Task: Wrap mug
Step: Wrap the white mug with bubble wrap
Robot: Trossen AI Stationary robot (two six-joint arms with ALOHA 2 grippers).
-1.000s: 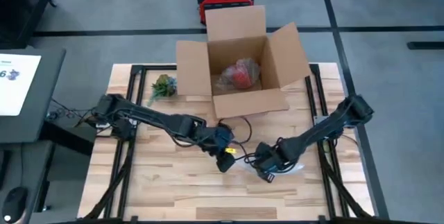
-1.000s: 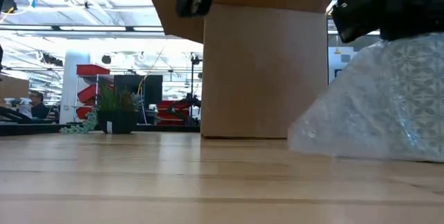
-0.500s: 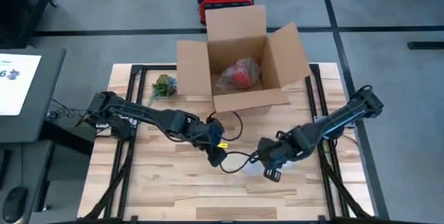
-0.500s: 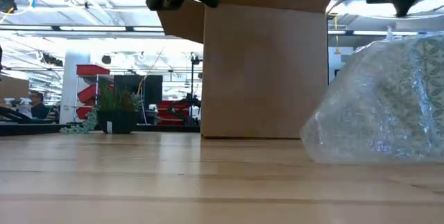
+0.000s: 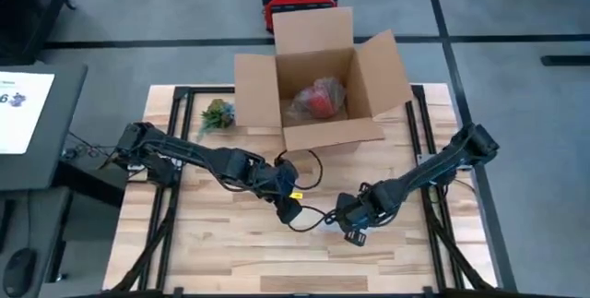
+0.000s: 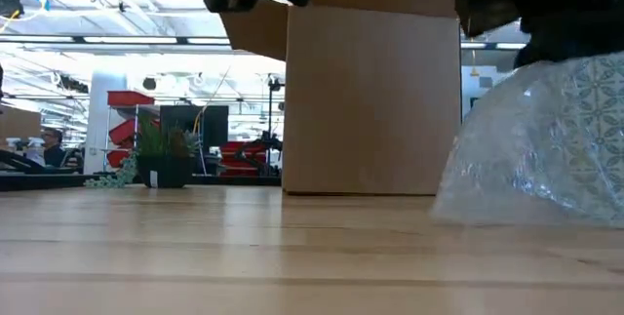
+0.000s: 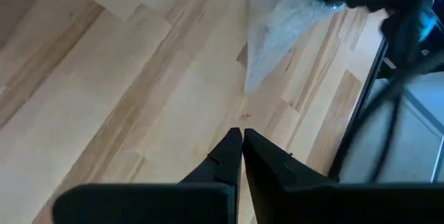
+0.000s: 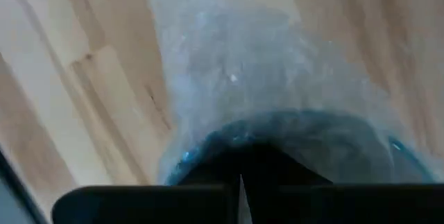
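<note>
A mug with a blue rim (image 8: 208, 144) sits inside clear bubble wrap (image 6: 536, 149); the bundle rests on the wooden table near its middle right, and its patterned side (image 6: 597, 91) shows through the wrap. My right gripper (image 5: 348, 219) is on top of the bundle, fingers together (image 8: 240, 182). My left gripper (image 5: 289, 209) hovers shut just left of the bundle, with a loose corner of the wrap (image 7: 274, 37) lying on the table ahead of its tips (image 7: 241, 138). My right gripper comes at the bundle slanting down from the table's right, its shut fingers at the wrap over the mug's rim (image 8: 291, 123). The fingers themselves hide the place of contact. The bundle's underside rests on the table (image 6: 526, 219).
An open cardboard box (image 5: 318, 90) stands at the table's far middle with a red wrapped thing (image 5: 318, 100) inside. A small potted plant (image 5: 216, 113) stands at the far left. A black cable (image 5: 313, 213) runs between the two grippers. Bare wood lies along the near edge (image 5: 277, 261).
My left gripper has drawn back a little toward the table's left. My right gripper lifted off toward the far right, then came back down toward the left onto the bundle, which has shifted and changed outline.
</note>
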